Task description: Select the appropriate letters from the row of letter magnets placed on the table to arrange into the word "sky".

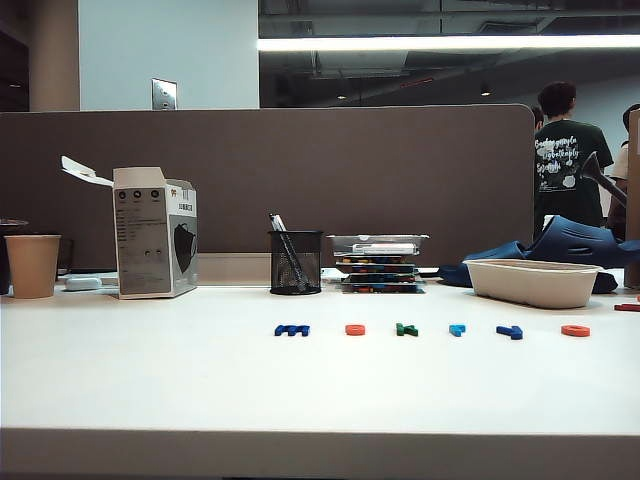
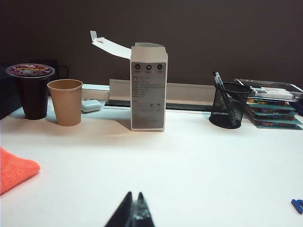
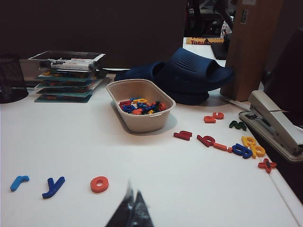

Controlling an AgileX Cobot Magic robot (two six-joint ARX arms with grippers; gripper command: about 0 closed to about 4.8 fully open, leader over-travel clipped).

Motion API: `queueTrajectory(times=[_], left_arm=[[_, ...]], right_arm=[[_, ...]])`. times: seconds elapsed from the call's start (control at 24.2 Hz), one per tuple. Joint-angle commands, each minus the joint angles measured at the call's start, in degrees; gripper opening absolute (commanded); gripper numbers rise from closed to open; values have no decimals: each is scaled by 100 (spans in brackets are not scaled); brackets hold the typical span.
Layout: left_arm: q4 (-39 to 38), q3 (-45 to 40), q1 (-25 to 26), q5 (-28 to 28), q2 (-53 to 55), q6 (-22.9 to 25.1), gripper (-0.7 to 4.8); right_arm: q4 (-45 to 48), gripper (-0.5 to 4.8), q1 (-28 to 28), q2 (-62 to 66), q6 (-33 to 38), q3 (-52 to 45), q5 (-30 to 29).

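Note:
The row of letter magnets lies on the white table (image 1: 150, 380). From left to right it reads: a wide dark-blue M (image 1: 292, 329), a rounded orange-red letter (image 1: 355, 329), a dark green letter (image 1: 406, 329), a small light-blue one (image 1: 457, 329), an angular dark-blue Y (image 1: 510, 331) and an orange-red O (image 1: 575, 330). The right wrist view shows the light-blue letter (image 3: 19, 182), the Y (image 3: 53, 187) and the O (image 3: 99, 184) just ahead of my right gripper (image 3: 134, 193), which is shut and empty. My left gripper (image 2: 135, 194) is shut and empty over bare table. A blue sliver of the M (image 2: 297, 205) shows off to its side.
Along the back stand a paper cup (image 1: 32, 265), an open white carton (image 1: 155, 232), a mesh pen pot (image 1: 296, 262), stacked trays (image 1: 378, 262) and a beige bowl of letters (image 3: 140, 105). Blue slippers (image 3: 189, 75), loose letters (image 3: 236, 146), a stapler (image 3: 277, 120) and an orange cloth (image 2: 14, 168) lie at the sides.

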Motion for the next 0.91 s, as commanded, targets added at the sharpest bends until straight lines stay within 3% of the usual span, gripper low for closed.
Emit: queueTrajectory(times=[0.04, 0.58, 0.74, 0.91], left_arm=[[74, 26, -7, 22, 0, 22, -5], [107, 26, -7, 22, 0, 22, -5], [455, 85, -7, 28, 0, 22, -5], [-57, 787, -7, 629, 0, 2, -5]], right_arm=[[129, -6, 7, -39, -11, 17, 33], [175, -6, 7, -39, -11, 17, 33], [188, -5, 7, -42, -11, 17, 28], [175, -5, 7, -39, -11, 17, 35]])
